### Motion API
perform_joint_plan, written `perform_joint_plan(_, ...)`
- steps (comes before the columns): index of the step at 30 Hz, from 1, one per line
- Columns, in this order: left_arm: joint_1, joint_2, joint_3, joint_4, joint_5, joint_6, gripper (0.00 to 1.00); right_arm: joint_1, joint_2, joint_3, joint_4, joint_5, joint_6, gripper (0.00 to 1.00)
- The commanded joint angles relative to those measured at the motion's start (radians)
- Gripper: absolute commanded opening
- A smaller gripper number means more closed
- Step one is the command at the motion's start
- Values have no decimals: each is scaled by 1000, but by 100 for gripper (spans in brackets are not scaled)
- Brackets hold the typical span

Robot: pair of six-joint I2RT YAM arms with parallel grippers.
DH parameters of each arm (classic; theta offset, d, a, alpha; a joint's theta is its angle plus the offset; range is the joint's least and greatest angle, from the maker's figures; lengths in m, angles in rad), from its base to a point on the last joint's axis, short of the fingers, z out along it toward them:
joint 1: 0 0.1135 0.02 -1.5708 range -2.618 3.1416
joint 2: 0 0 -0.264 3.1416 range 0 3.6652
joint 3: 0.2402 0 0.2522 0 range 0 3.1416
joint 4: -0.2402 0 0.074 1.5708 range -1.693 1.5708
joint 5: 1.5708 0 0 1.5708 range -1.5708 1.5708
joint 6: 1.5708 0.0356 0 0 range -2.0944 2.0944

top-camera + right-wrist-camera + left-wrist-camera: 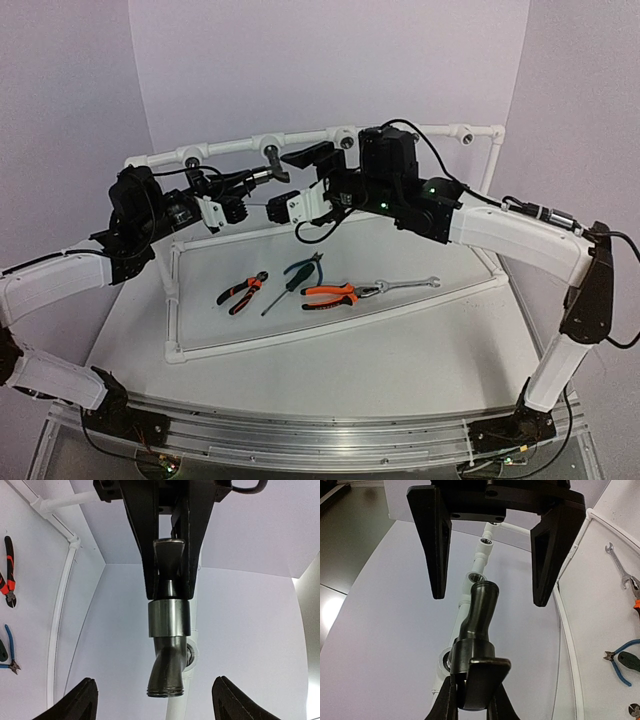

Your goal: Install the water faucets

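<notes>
The left gripper pinches the flat lever of the black tap and holds it in the air, just in front of the white pipe. The tap's long axis runs in line with those fingers. Its round mouth points toward the right gripper, whose jaws stand spread wide, clear of the tap.

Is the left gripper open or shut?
Shut. The left gripper has its fingers closed on the tap, while the right gripper is open.
</notes>
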Motion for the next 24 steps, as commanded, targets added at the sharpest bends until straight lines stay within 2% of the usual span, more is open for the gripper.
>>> perform_joint_plan(1, 15, 28, 106, 74, 13, -13, 0, -40, 23, 71, 41, -129, -4, 77)
perform_joint_plan(6, 17, 40, 120, 67, 25, -15, 0, -64, 87, 133, 87, -148, -33, 71)
perform_joint_plan(14, 18, 32, 114, 74, 26, -25, 0, -73, 149, 184, 32, -179, -83, 68)
perform_joint_plan(16, 18, 28, 112, 73, 27, -27, 0, -73, 165, 199, 35, -201, -71, 62)
perform_joint_plan(21, 19, 23, 107, 73, 28, -31, 0, -73, 184, 209, 100, -192, -22, 41)
perform_joint_plan(24, 21, 29, 109, 74, 29, -31, 0, -71, 188, 196, 141, -175, -2, 35)
